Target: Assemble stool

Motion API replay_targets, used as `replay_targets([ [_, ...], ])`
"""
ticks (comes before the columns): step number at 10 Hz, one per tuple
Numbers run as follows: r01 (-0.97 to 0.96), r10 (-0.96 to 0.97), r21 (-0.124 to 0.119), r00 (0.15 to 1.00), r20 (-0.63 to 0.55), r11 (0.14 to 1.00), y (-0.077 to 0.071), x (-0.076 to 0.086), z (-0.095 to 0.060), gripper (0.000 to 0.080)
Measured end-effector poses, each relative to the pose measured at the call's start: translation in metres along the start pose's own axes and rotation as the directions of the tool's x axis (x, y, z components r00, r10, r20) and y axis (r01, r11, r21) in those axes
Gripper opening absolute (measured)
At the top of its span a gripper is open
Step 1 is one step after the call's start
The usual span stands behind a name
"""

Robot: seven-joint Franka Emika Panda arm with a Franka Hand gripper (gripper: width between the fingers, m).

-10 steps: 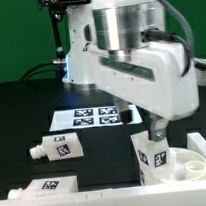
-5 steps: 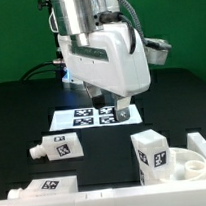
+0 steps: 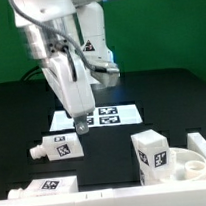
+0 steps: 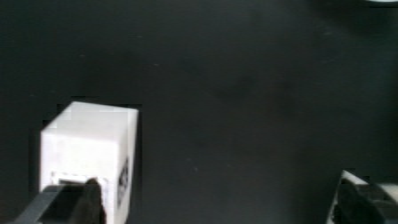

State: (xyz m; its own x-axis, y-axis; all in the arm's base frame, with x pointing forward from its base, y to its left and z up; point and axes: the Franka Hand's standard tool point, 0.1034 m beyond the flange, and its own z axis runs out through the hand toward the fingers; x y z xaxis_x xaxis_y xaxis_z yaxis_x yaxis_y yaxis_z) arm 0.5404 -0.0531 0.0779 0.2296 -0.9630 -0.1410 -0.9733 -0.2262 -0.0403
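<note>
The round white seat [image 3: 192, 166] lies at the exterior view's front right, with one white tagged leg [image 3: 149, 153] standing upright on its near-left part. A second leg [image 3: 56, 148] lies on its side on the black table at the left. A third leg [image 3: 45, 186] lies at the front left by the rail. My gripper [image 3: 82, 124] hangs open and empty just above and right of the lying leg. In the wrist view that leg [image 4: 89, 150] shows beside one finger [image 4: 68, 200], outside the gap, and the gripper [image 4: 217, 200] holds nothing.
The marker board [image 3: 110, 114] lies flat on the table behind the gripper. A white rail [image 3: 118, 196] runs along the front edge. A white upright piece [image 3: 200, 141] stands behind the seat at the far right.
The arm has swung from the seat on the right over to the left toward the lying leg. The upright leg stays standing on the seat.
</note>
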Motion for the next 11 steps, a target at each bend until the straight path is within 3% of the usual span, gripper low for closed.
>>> replay_targets([
  [3,0.011,-0.011,0.007,1.0,0.0,1.0,-0.006,-0.002,-0.003,0.0649],
  [4,0.011,-0.011,0.021,1.0,0.001,1.0,-0.002,0.002,0.0,0.0649],
  [5,-0.023,0.022,0.02,1.0,0.014,1.0,0.015,0.01,0.007,0.0649],
  [6,-0.032,0.032,0.016,0.999,0.015,0.999,0.023,0.02,0.004,0.0649],
  [7,-0.041,0.041,0.034,0.999,-0.022,0.999,0.034,0.027,0.012,0.0649],
  [8,-0.045,0.046,0.019,0.997,-0.056,0.999,0.052,0.031,0.028,0.0649],
  [11,-0.042,0.042,0.0,0.996,-0.084,0.999,0.061,0.027,0.057,0.0649],
])
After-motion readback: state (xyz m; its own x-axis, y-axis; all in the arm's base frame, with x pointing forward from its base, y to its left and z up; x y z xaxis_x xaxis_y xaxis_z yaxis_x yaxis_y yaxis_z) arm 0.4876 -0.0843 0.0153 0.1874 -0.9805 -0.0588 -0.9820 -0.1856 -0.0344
